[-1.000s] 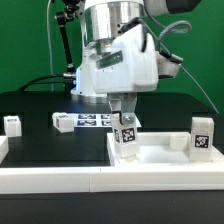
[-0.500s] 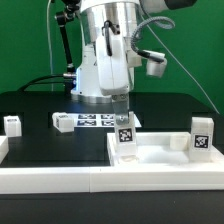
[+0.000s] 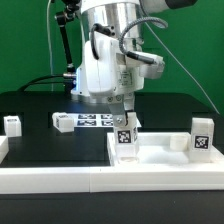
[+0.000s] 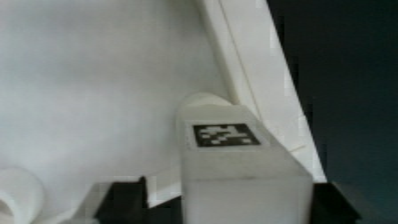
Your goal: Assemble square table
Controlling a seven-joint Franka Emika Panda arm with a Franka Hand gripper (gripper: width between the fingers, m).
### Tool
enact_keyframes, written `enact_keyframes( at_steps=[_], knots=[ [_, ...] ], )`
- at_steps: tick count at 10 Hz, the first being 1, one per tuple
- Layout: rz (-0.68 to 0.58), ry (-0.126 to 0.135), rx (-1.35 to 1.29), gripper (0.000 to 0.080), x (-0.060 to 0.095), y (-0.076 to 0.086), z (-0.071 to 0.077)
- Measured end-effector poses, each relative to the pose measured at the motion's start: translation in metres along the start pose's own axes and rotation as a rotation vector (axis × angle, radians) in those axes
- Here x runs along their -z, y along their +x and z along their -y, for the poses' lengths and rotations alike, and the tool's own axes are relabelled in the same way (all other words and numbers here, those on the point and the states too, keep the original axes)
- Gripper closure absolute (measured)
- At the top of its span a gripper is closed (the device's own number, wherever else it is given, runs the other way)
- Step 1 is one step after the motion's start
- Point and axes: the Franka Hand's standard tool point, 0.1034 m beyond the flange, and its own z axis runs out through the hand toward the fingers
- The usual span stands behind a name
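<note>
My gripper (image 3: pixel 127 117) is opening around a white block leg (image 3: pixel 127 140) with a black-and-white tag. The leg stands upright at the near left corner of the white tray-like tabletop (image 3: pixel 165 160). In the wrist view the leg (image 4: pixel 228 160) sits between the dark fingers (image 4: pixel 125 203), over the tabletop floor (image 4: pixel 89 90) beside its raised rim (image 4: pixel 249 60). A second leg (image 3: pixel 203 139) stands at the tabletop's right side. A third leg (image 3: pixel 12 124) lies at the exterior view's left. A fourth leg (image 3: pixel 63 121) lies near it.
The marker board (image 3: pixel 97 121) lies flat on the black table behind the gripper. A long white border bar (image 3: pixel 55 178) runs along the front. The robot base and cables stand at the back.
The wrist has turned about its vertical axis, and the leg has turned with it, so its tag now faces at a slant. The leg stays at the same corner.
</note>
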Motion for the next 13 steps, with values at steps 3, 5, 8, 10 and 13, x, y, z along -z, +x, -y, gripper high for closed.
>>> enact_keyframes(
  at_steps=[3, 5, 8, 10, 13],
  knots=[
    [-0.001, 0.004, 0.224, 0.0186, 0.002, -0.002, 0.003],
    [-0.002, 0.006, 0.406, 0.0151, 0.003, -0.003, 0.006],
    [-0.003, 0.012, 0.673, 0.0150, 0.005, -0.003, 0.010],
    [-0.006, 0.012, 0.865, 0.0150, 0.005, 0.000, 0.011],
    [-0.025, 0.000, 1.129, 0.0150, 0.003, 0.001, 0.010]
  ],
)
